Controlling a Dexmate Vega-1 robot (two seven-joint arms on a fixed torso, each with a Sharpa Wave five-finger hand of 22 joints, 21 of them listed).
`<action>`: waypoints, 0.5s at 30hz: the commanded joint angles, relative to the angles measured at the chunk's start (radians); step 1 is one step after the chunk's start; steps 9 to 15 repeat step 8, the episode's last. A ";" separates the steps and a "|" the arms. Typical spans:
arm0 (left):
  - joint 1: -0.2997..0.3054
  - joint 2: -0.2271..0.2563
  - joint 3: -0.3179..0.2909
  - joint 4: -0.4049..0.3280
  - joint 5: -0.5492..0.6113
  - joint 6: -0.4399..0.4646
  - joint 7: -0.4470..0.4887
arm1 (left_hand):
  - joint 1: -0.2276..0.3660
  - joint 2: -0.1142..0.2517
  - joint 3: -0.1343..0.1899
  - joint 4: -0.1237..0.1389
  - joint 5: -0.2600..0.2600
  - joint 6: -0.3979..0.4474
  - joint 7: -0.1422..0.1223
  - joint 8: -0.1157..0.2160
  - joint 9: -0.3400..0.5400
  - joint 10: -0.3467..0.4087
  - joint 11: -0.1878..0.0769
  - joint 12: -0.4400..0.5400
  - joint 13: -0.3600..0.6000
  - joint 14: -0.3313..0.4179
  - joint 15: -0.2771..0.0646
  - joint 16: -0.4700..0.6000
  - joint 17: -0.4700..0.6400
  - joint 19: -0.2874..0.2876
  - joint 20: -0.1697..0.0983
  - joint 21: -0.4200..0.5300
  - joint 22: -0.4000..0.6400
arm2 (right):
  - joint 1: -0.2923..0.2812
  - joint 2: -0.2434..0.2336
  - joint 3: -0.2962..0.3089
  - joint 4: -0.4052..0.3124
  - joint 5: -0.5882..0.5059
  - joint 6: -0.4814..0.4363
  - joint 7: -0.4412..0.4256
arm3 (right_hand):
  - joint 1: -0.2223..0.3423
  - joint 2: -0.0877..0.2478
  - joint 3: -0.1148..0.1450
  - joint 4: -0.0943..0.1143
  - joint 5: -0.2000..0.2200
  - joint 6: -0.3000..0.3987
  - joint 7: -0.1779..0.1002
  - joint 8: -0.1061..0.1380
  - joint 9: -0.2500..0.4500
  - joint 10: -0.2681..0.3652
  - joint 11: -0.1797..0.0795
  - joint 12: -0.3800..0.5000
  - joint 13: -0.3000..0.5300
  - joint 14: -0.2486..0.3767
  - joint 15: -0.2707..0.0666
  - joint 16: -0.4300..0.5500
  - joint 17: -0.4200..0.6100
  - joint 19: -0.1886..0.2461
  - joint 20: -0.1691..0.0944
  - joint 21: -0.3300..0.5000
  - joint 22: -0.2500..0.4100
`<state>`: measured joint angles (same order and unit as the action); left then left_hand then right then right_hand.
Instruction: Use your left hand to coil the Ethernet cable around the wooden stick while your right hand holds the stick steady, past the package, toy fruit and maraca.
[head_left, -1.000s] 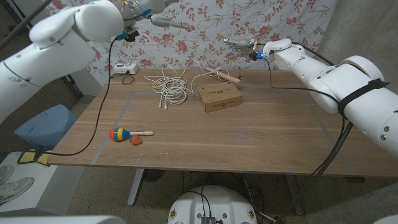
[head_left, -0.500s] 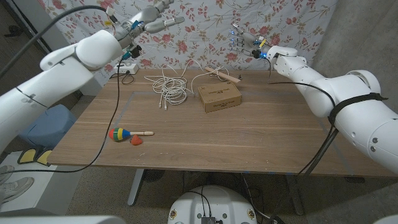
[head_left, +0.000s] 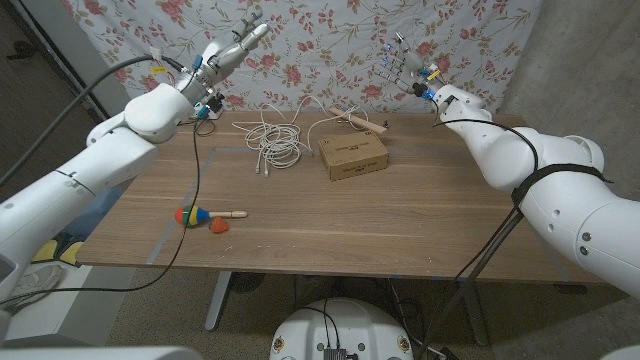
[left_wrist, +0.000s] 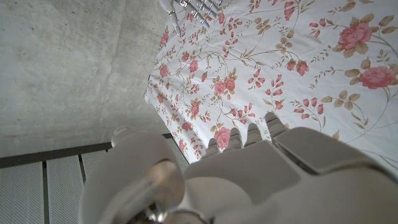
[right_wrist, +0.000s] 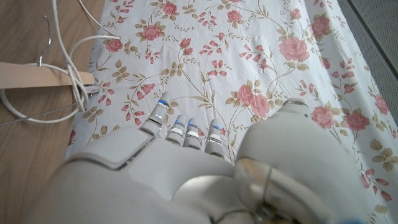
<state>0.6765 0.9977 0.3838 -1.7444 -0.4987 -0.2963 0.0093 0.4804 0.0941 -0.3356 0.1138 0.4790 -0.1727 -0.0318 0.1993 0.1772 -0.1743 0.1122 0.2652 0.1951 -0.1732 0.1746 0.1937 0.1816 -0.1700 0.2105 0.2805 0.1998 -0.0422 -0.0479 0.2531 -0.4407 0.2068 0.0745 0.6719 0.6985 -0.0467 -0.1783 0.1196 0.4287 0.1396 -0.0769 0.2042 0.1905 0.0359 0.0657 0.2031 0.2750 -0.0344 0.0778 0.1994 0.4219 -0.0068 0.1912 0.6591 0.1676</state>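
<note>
Both hands, left (head_left: 232, 47) and right (head_left: 400, 62), are raised with fingers spread, holding nothing, well apart from cable (head_left: 275, 140) and stick (head_left: 353, 119)

We could not tell the small red toy fruit's (head_left: 219, 227) kind. The package (head_left: 354, 156) did not hide the wooden stick's (head_left: 357, 119) near part, but the stick's (right_wrist: 37, 76) end was cut off.

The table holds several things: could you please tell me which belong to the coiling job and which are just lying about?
For the job: cable, stick, left hand, right hand.
Lying about: package, maraca, toy fruit, white box.
</note>
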 joint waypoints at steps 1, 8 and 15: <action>0.040 -0.076 0.042 0.088 -0.199 -0.068 0.036 | -0.040 0.040 0.008 0.035 -0.001 -0.194 -0.026 0.003 0.000 -0.186 -0.024 -0.002 -0.001 -0.176 -0.034 0.009 0.003 -0.162 0.002 -0.009 0.001 | -0.018 0.043 0.230 0.001 -0.117 -0.018 -0.018 | -0.011 0.006 -0.014 0.001 -0.008 -0.001 -0.011 -0.007 0.002 -0.017 0.000 -0.006 -0.013 -0.035 0.038 -0.009 -0.021 -0.046 0.024 -0.042 0.002; 0.043 -0.121 0.069 0.132 -0.236 -0.054 0.084 | -0.101 0.094 0.019 0.071 0.017 -0.195 -0.033 -0.008 0.000 -0.178 -0.030 -0.011 -0.003 -0.174 -0.050 0.005 0.003 -0.162 0.000 -0.014 0.002 | -0.022 0.056 0.284 0.001 -0.170 -0.009 -0.054 | -0.020 0.009 -0.020 0.005 -0.011 -0.011 -0.008 -0.011 0.002 -0.020 0.009 -0.006 -0.018 -0.036 0.038 -0.005 -0.029 -0.060 0.024 -0.058 0.003; 0.043 -0.121 0.069 0.132 -0.236 -0.054 0.084 | -0.101 0.094 0.019 0.071 0.017 -0.195 -0.033 -0.008 0.000 -0.178 -0.030 -0.011 -0.003 -0.174 -0.050 0.005 0.003 -0.162 0.000 -0.014 0.002 | -0.022 0.056 0.284 0.001 -0.170 -0.009 -0.054 | -0.020 0.009 -0.020 0.005 -0.011 -0.011 -0.008 -0.011 0.002 -0.020 0.009 -0.006 -0.018 -0.036 0.038 -0.005 -0.029 -0.060 0.024 -0.058 0.003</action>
